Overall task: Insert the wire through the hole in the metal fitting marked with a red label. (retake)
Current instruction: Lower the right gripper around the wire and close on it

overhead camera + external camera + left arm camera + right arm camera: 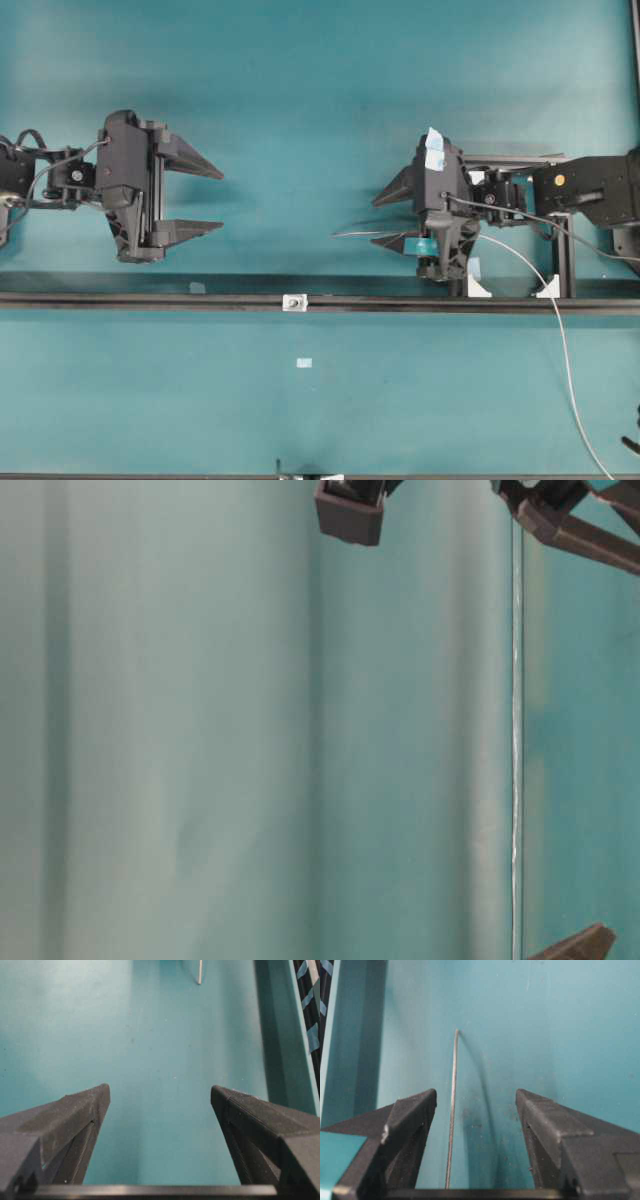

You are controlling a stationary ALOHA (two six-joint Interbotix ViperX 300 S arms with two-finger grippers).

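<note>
Both grippers hang spread wide above the teal table, gripping nothing.

The left gripper [205, 198] sits well left of the right gripper [392, 214], whose jaws straddle the wire [452, 1110] without touching it. The wire's free end lies on the table [300, 90] just beyond the right fingertips, and its length trails back to the lower right. The metal fitting [294, 302] sits on the black rail [150, 298], between and below both grippers; a pale-blue tag [304, 363] lies beneath it.
</note>
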